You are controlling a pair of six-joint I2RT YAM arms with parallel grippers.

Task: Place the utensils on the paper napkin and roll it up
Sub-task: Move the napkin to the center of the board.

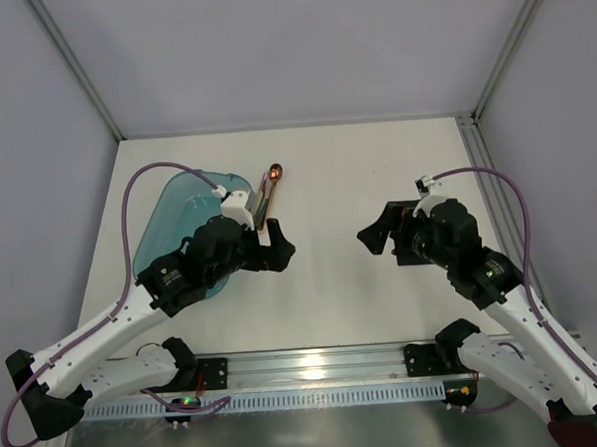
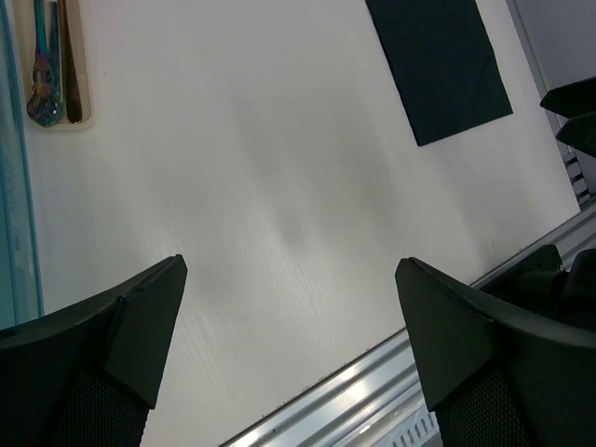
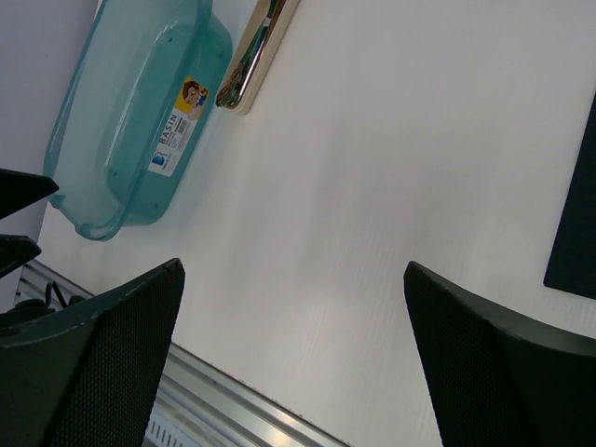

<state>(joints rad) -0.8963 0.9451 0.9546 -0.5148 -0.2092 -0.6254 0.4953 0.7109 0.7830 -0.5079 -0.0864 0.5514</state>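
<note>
Right wrist view: the teal tub carries a sticker that seems to read "BASIN". Utensils lie just beside it, well apart from the napkin, which lies flat on the table. Left gripper and right gripper both gape wide, empty.

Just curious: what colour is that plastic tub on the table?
The tub is a see-through teal, clearest in the right wrist view.

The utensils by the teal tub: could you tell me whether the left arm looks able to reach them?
Probably yes: the open left gripper hovers near the utensils, only table between them; the teal tub lies alongside, not across.
</note>
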